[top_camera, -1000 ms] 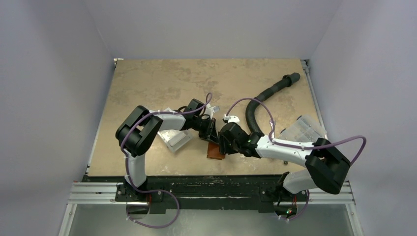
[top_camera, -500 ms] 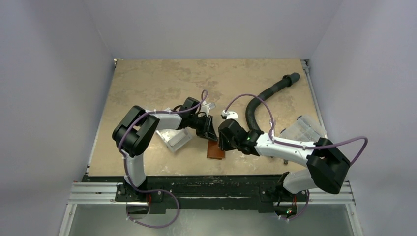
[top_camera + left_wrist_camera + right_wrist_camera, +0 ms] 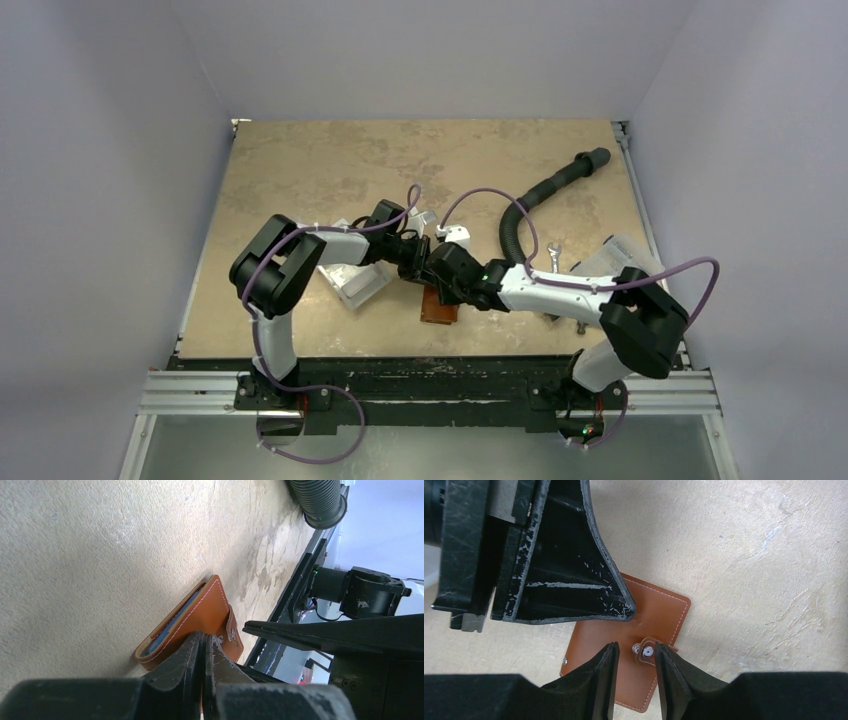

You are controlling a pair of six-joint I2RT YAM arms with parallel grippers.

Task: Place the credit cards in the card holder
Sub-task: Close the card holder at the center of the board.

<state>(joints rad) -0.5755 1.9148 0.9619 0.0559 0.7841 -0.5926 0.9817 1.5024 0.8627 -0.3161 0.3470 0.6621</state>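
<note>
— State of the left gripper (image 3: 202, 639)?
— Clenched, pinching the folded brown leather card holder (image 3: 200, 614), which lies on the tan table (image 3: 75, 555). A thin bluish plastic card (image 3: 171, 626) shows edge-on inside.
— And the right gripper (image 3: 636, 649)?
— Released, fingers parted either side of the holder's snap tab (image 3: 645, 650), grasping nothing.

Top view's evenly lit and soft, hardly any shadows. Left wrist view blows out around 2 o'clock, and the fingers (image 3: 175, 680) at 6 o'clock look blurry.
</note>
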